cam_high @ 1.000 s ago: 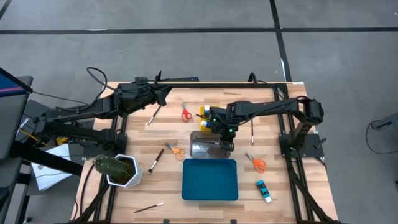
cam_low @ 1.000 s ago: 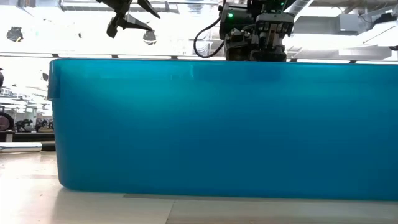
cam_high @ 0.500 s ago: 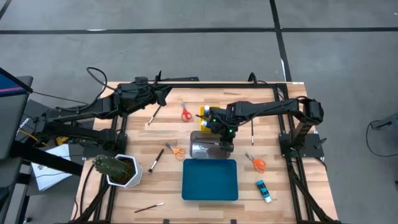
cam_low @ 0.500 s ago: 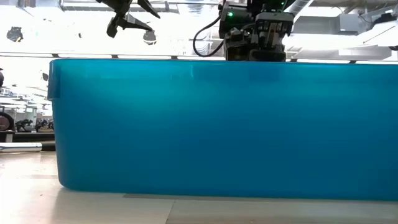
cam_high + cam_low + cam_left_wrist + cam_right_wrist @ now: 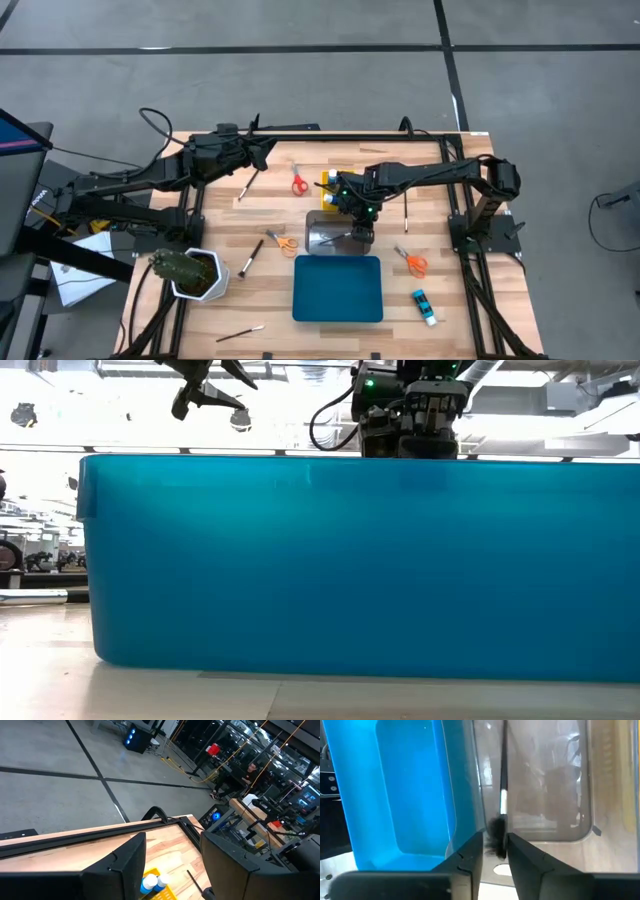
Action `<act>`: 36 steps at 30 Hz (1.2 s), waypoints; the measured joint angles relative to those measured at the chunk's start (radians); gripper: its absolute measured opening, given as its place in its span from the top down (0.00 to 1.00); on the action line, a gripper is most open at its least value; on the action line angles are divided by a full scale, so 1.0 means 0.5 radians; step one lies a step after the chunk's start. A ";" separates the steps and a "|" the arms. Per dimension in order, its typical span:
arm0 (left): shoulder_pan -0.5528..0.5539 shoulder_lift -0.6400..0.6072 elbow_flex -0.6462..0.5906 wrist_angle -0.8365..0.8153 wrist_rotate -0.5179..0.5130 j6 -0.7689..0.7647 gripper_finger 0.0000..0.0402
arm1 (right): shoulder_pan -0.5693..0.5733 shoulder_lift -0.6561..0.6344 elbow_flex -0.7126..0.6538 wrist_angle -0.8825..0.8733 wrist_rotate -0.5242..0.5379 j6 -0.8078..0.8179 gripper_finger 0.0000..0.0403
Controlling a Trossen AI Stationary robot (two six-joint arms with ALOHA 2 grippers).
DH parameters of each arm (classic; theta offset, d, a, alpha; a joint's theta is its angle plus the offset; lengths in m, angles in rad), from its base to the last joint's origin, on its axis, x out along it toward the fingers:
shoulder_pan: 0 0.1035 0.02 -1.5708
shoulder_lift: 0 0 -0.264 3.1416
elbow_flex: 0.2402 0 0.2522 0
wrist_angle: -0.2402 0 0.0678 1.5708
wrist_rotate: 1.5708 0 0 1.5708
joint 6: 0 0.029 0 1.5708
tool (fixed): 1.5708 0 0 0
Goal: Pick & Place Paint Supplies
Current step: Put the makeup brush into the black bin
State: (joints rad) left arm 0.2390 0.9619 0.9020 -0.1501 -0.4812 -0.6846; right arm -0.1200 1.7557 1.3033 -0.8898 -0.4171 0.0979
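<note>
My right gripper (image 5: 360,236) hangs over the clear tray (image 5: 325,222), pointing steeply down, fingers parted. A thin dark paintbrush (image 5: 334,239) is dropping slanted into that tray. In the right wrist view its black bristle tuft (image 5: 496,837) stands between my fingertips (image 5: 496,855), and its handle (image 5: 503,765) runs away over the tray floor. My left gripper (image 5: 262,150) waits open and empty above the table's far left (image 5: 172,865). In the low view the blue tray's wall (image 5: 340,560) hides the fingertips. My right gripper has its two parted fingers on either side of the brush's bristle tuft (image 5: 495,842), coming from above. I cannot tell whether they touch the bristles. The brush is falling toward the clear tray's floor.
The blue tray (image 5: 338,288) sits just near of the clear one, and a yellow tray with blue bottles (image 5: 328,185) just far of it. Loose on the table are red scissors (image 5: 298,183), orange scissors (image 5: 285,241) (image 5: 412,262), brushes (image 5: 248,262) (image 5: 240,333) (image 5: 405,215), a bottle (image 5: 424,307) and a cactus pot (image 5: 190,270).
The paintbrush did not show in the clear tray in the earlier high views. It is now dropping slanted toward the tray floor, handle toward the table's left. My right gripper has stayed in place over the tray.
</note>
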 joint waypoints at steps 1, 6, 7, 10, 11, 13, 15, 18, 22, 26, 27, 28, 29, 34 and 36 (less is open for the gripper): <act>0.000 0.000 0.000 0.000 0.000 0.000 0.55 | 0.000 0.000 0.000 0.001 0.000 0.001 0.76; -0.002 0.000 0.000 0.000 0.000 0.000 0.55 | 0.000 0.000 0.000 0.016 -0.001 0.023 0.68; -0.002 0.000 0.000 0.000 0.000 0.000 0.55 | 0.000 0.000 0.000 0.017 -0.002 0.023 0.67; -0.009 0.000 0.000 0.000 0.000 0.000 0.55 | 0.000 0.000 0.000 0.017 -0.004 0.023 0.64; -0.009 0.000 0.000 0.000 0.000 0.000 0.55 | 0.000 0.000 0.000 0.017 -0.005 0.022 0.63; -0.009 0.000 0.000 0.000 0.001 0.000 0.55 | 0.000 0.000 0.000 0.017 -0.005 0.023 0.61; -0.009 0.000 0.000 0.000 0.001 0.000 0.55 | 0.000 0.000 0.000 0.017 -0.006 0.022 0.60; -0.009 0.000 0.000 -0.001 0.001 0.032 0.55 | 0.000 0.000 0.000 0.017 -0.007 0.030 0.59; -0.009 0.000 0.000 -0.008 0.001 0.061 0.55 | 0.000 -0.002 0.000 0.005 -0.007 0.031 0.59; -0.009 0.000 0.000 -0.079 -0.055 0.067 0.55 | 0.000 -0.005 0.001 -0.045 -0.013 0.024 0.59; -0.009 0.000 0.000 -0.109 -0.084 0.067 0.55 | -0.001 -0.006 0.001 -0.065 -0.020 0.017 0.59; -0.005 0.004 -0.001 -0.125 -0.099 0.068 0.55 | -0.008 -0.018 0.001 -0.086 -0.033 0.000 0.59; 0.001 0.006 -0.001 -0.122 -0.109 0.069 0.55 | -0.017 -0.036 0.001 -0.111 -0.050 -0.021 0.59; 0.051 0.005 -0.001 0.125 -0.142 0.135 0.55 | -0.048 -0.139 0.001 -0.146 -0.061 -0.081 0.59; 0.092 0.005 0.005 0.149 -0.141 0.185 0.55 | -0.066 -0.203 0.002 -0.162 -0.061 -0.091 0.59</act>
State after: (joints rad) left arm 0.2852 0.9642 0.9046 -0.0754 -0.5518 -0.5919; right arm -0.1531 1.6544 1.3041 -0.9710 -0.4477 0.0525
